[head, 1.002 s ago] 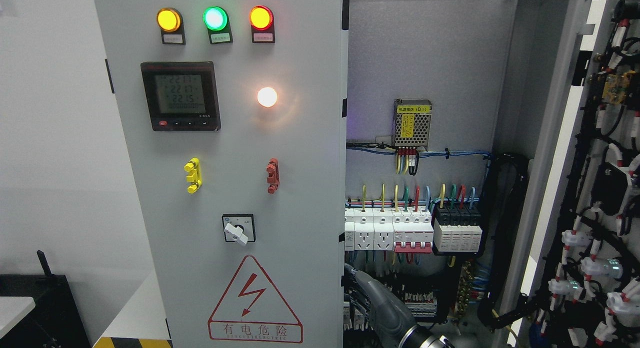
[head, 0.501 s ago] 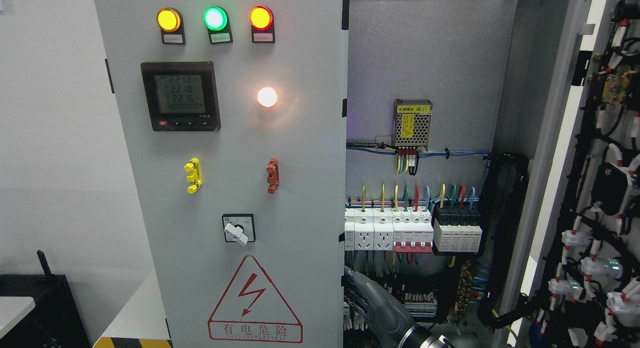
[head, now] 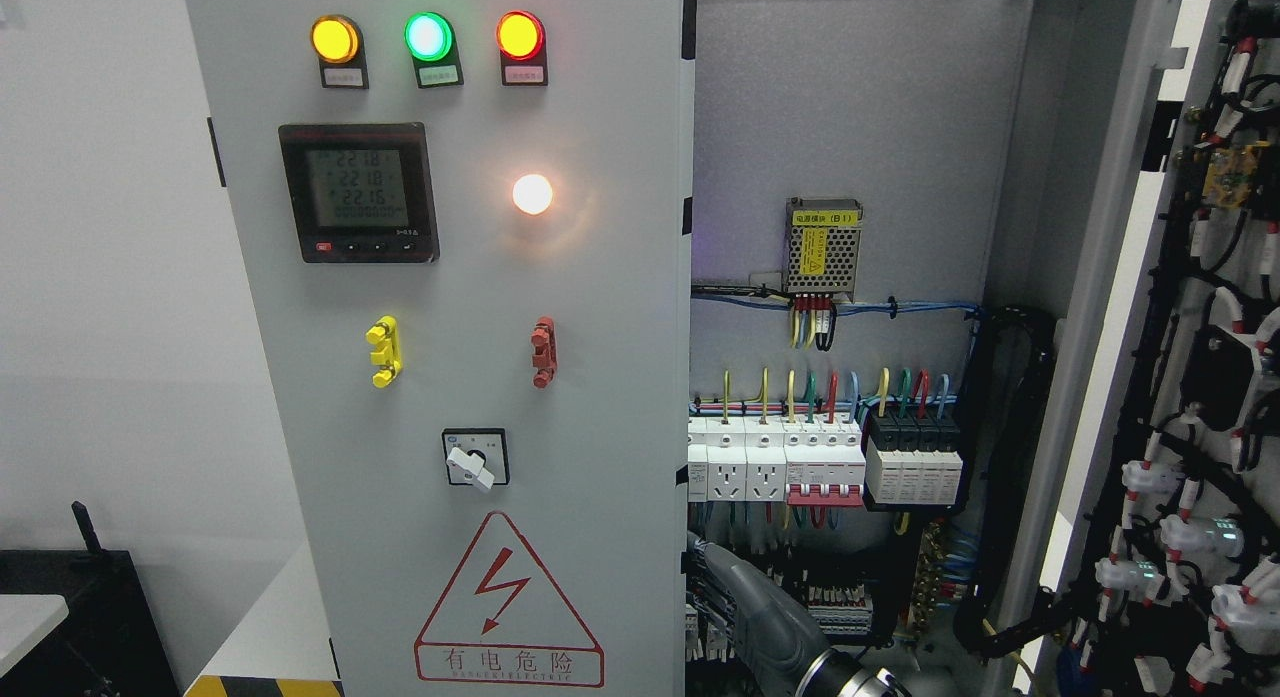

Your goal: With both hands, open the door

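Right door [head: 1180, 357] open — left door [head: 450, 377] shut.

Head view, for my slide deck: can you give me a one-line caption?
Right door swung open on the breakers, left door shut with lamps lit, and a robot arm at the bottom edge.

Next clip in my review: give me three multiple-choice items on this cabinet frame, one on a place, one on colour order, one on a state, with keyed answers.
1. Where does the robot arm show?
A. top left
B. bottom edge, right of the closed door
C. on the meter

2. Indicator lamps, left to right:
A. red, green, yellow
B. yellow, green, red
C. green, red, yellow

3. The right door is:
A. swung open
B. shut
C. removed

Answers:
1 B, its grey forearm rises there before the wiring.
2 B, that order shows above the meter.
3 A, the breakers inside are exposed and the door's wired inner face shows.
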You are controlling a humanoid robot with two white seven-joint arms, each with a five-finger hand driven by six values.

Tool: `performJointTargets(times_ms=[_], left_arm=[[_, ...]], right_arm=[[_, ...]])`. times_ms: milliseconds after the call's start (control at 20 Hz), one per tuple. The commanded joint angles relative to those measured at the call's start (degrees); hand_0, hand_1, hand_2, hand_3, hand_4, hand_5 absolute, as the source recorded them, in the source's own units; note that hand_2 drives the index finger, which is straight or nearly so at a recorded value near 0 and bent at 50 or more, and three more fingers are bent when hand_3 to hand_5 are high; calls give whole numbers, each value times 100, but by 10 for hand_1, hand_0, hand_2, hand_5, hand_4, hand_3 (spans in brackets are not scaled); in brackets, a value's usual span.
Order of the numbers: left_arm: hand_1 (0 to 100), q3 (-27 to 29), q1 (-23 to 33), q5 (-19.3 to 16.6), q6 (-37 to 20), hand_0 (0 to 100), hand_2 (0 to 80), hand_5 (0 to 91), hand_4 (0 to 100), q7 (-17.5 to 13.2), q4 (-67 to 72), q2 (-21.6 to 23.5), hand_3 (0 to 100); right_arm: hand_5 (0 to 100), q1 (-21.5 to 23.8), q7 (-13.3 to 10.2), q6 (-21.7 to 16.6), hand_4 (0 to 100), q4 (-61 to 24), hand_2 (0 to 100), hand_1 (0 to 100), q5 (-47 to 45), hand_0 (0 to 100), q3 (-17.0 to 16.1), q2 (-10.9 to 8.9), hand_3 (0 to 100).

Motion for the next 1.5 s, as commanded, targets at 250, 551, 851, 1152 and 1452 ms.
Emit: performJointTargets(times_ms=[250, 551, 851, 1152, 1452], left_arm=[[0, 0, -2, 123, 4, 0, 0, 0, 0, -2, -7, 0, 0], [0, 0, -2, 123, 4, 0, 0, 0, 0, -2, 1, 0, 0], [0, 0, -2, 114, 4, 0, 0, 0, 0, -2, 1, 0, 0], [0, 0, -2, 123, 4, 0, 0, 0, 0, -2, -7, 0, 0], [0, 0, -2, 123, -4, 0, 0, 0, 0, -2, 1, 0, 0]], right_arm=[[0, -12, 68, 2, 0, -6, 0, 0, -1, 382, 24, 190, 0], [0, -12, 68, 11, 0, -6, 0, 0, -45, 382, 33, 181, 0], [0, -12, 68, 11, 0, -14, 0, 0, -150, 382, 51, 190, 0], [0, -12, 68, 11, 0, -32, 0, 0, -150, 382, 51, 190, 0], [0, 5, 244, -7, 0, -93, 0, 0, -150, 382, 51, 190, 0]])
